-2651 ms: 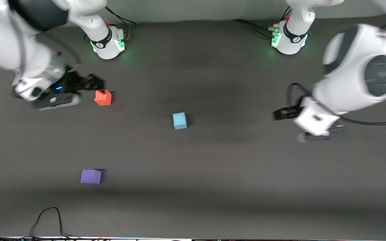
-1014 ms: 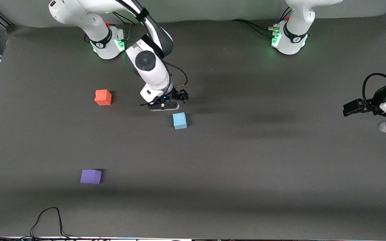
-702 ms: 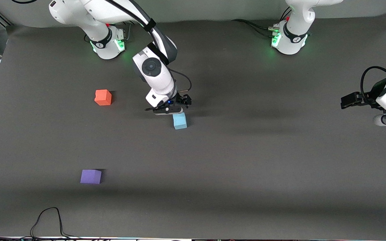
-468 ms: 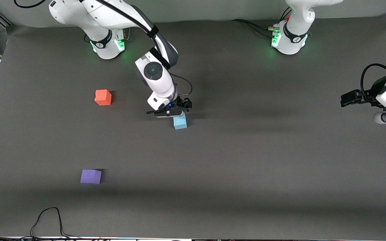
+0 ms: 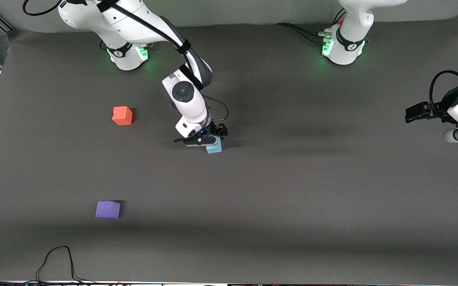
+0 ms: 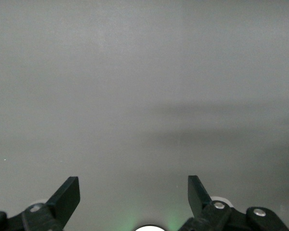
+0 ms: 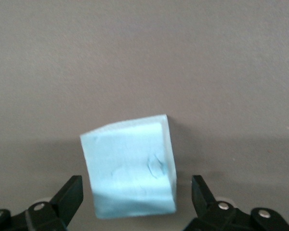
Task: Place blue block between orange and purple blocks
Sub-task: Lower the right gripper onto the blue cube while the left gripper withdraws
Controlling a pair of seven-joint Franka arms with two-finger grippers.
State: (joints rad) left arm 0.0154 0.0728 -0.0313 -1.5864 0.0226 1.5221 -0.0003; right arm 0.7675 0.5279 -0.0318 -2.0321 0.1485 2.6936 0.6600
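Observation:
The blue block [image 5: 214, 149] sits mid-table, partly covered by my right gripper [image 5: 210, 140], which is open directly over it. In the right wrist view the blue block [image 7: 130, 166] lies between the spread fingers [image 7: 67, 197], with gaps on both sides. The orange block [image 5: 122, 115] sits toward the right arm's end, farther from the front camera. The purple block [image 5: 107, 209] sits nearer the front camera, roughly in line with the orange one. My left gripper [image 5: 414, 112] waits open and empty over the left arm's end of the table; its wrist view [image 6: 134, 199] shows only bare mat.
A black cable [image 5: 60, 260] loops at the table's front edge near the purple block. The two arm bases [image 5: 127, 53] stand along the table's edge farthest from the front camera. The grey mat [image 5: 292, 198] covers the table.
My right gripper has swung from beside the orange block to the blue block and come down over it. My left gripper has drawn back toward its end of the table.

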